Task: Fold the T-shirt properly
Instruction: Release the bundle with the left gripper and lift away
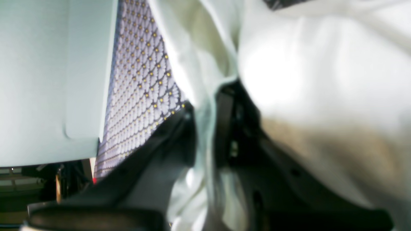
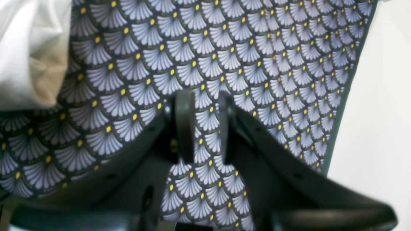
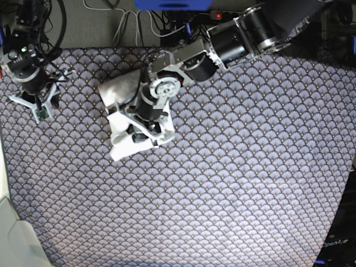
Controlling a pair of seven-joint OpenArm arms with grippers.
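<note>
- L wrist view alone showed the left gripper (image 1: 205, 128) fingers pinched on a fold of the shirt (image 1: 321, 80); base view had the arm hiding that
- One shirt (image 3: 119, 142), bunched at cloth (image 3: 239, 183) upper left
- Right gripper (image 2: 207, 126) slightly apart, empty, over the cloth; cables (image 3: 128, 22) behind

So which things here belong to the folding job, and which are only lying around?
Belong to the job:
- T-shirt, bunched up
- left hand, shut on T-shirt fabric
- right hand, open, holding nothing

Only lying around:
- patterned tablecloth
- cables beyond the far edge
</note>
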